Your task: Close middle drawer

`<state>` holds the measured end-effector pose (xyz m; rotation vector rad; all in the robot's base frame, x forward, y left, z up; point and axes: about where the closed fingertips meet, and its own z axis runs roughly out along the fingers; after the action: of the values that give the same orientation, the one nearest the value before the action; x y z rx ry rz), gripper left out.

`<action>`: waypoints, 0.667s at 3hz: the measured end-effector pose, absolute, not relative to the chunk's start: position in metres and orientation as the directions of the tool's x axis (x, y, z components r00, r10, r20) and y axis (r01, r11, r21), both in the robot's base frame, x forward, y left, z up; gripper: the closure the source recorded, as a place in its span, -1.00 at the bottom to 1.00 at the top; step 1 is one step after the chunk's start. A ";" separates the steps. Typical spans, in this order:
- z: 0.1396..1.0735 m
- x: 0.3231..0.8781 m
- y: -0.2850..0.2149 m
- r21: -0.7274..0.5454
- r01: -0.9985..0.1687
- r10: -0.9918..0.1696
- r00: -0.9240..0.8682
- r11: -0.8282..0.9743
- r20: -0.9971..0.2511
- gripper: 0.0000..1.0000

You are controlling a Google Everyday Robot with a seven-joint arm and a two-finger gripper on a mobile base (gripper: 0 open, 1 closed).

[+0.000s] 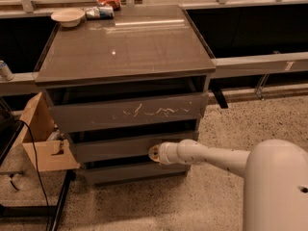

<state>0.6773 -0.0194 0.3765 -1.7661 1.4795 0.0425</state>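
Note:
The middle drawer (pixel 110 147) is the plain grey-brown front below the scratched drawer front (pixel 127 111) and above the lowest, darker front (pixel 134 173). A dark gap shows above it; its inner tray is hidden. My white arm reaches in from the lower right. The gripper (pixel 154 152) is at the arm's tip, against the middle drawer's front, right of its centre.
The cabinet has a glossy brown top (pixel 125 42). A white bowl (pixel 68 17), a can (pixel 99 12) and a red packet (pixel 109 1) lie at its back. An open cardboard box (pixel 43 138) and a black cable stand left of the cabinet. Speckled floor lies to the right.

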 end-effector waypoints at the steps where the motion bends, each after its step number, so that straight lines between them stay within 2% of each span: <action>1: 0.384 0.645 -0.028 -0.493 -0.870 -0.797 0.298 -0.001 -0.525 1.00; 2: 0.385 0.615 -0.036 -0.403 -0.915 -0.782 0.252 -0.001 -0.570 1.00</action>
<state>0.6147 -0.0365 0.3853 -1.8033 1.5552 0.2340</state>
